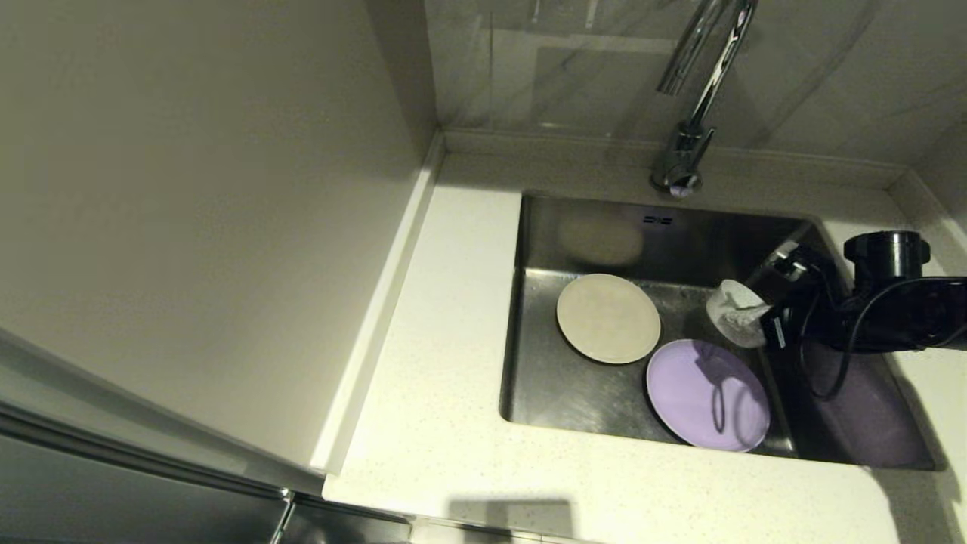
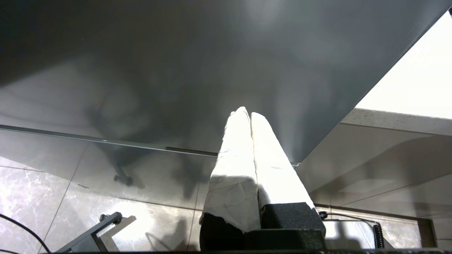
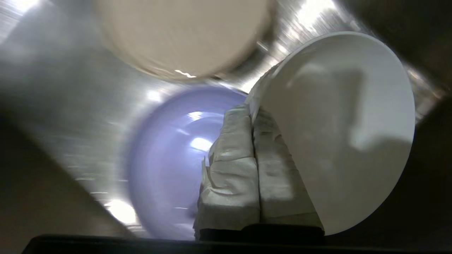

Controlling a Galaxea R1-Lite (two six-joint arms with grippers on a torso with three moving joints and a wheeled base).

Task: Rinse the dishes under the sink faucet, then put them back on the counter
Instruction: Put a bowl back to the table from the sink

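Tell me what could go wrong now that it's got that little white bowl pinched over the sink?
The right gripper grips the white bowl only by its rim, tilted, so it might slip and drop onto the lilac plate below. Swinging toward the faucet, the bowl could also knock the spout or the sink wall. The cream plate lies close too.

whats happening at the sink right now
The right pincer is shut on the rim of the white bowl and holds it tilted above the sink. The cream plate and lilac plate lie flat on the basin floor. The faucet shows no water. The left pincer is shut, parked away from the sink.
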